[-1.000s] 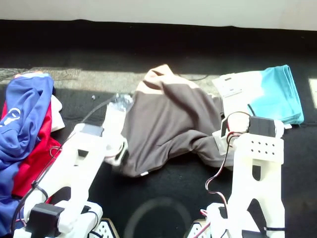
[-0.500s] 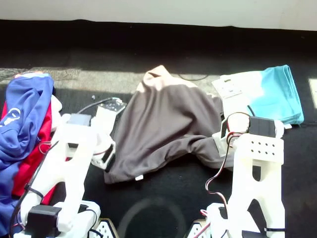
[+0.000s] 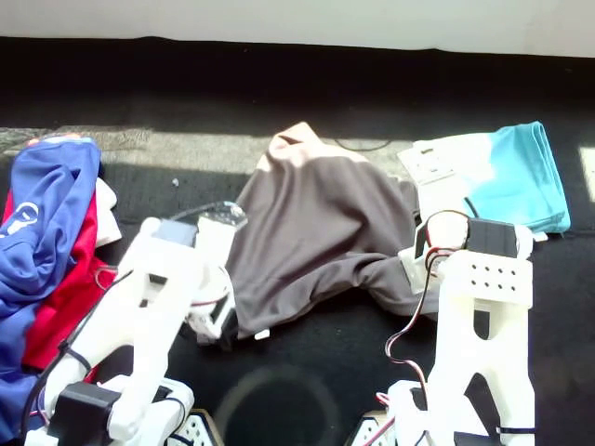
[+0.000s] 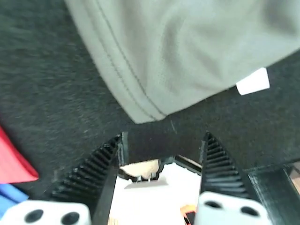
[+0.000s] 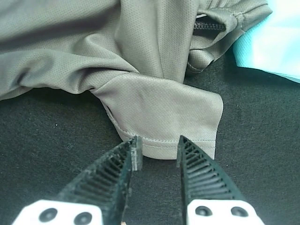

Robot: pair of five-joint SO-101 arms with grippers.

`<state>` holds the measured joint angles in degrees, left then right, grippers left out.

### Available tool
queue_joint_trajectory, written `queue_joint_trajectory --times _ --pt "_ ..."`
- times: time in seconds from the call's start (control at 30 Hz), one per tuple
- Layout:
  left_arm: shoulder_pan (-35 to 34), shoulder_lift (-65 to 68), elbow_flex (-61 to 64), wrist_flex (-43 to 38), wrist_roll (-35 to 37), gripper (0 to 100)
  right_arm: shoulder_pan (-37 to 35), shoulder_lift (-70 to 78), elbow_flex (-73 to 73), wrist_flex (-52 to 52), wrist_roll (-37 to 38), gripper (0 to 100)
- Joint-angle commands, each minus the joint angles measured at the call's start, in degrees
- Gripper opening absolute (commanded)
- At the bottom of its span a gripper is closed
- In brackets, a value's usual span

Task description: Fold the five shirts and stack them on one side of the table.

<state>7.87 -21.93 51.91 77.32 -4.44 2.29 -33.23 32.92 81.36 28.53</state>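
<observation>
A grey shirt (image 3: 316,232) lies crumpled in the middle of the black table. My left gripper (image 4: 161,139) is open, just off the shirt's lower hem corner (image 4: 140,70), which carries a white tag (image 4: 253,82); nothing is between the fingers. In the high view this gripper (image 3: 219,321) sits at the shirt's near-left corner. My right gripper (image 5: 158,145) is open, its tips right at the hem of the grey sleeve (image 5: 164,112). A folded teal-and-white shirt (image 3: 493,181) lies at the far right. Blue (image 3: 42,214) and red (image 3: 65,288) shirts are heaped at the left.
The right arm (image 3: 479,279) stands at the near right, beside the sleeve. A white garment edge (image 3: 107,218) peeks out from the left heap. The teal shirt (image 5: 272,47) lies close beyond the grey sleeve. Bare black cloth (image 3: 307,381) runs along the front between the arms.
My left arm swung left, dragging the grey shirt's lower hem outward, then came back right toward the hem corner. The right arm has kept still.
</observation>
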Motion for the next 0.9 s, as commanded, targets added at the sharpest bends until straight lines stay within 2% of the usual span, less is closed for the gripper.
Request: queue_joint_trajectory --times 0.0,0.13,0.27,0.63,0.7,0.8,0.87 --pt "0.48 -0.92 4.79 -8.53 3.60 25 -0.57 -1.71 -0.13 -0.04 0.09 13.0" --pt "0.48 -0.92 8.13 -14.68 7.03 25 -0.57 -1.71 0.13 0.04 0.09 13.0" --pt "0.48 -1.01 7.69 -17.58 11.78 25 -0.48 -1.71 0.22 0.31 0.09 13.0" --pt "0.48 -1.01 6.73 -18.02 11.60 25 -0.31 -1.71 0.22 0.22 0.09 13.0" --pt "0.48 -1.01 6.64 -18.02 8.79 20 -0.31 -1.71 0.22 0.22 0.09 13.0" --pt "-0.31 -1.45 6.37 -18.46 4.75 1 -0.31 -1.71 0.40 0.31 0.09 13.0" --pt "-2.77 -1.45 4.79 -19.08 4.22 3 -0.22 -1.80 0.66 0.40 0.09 12.8"
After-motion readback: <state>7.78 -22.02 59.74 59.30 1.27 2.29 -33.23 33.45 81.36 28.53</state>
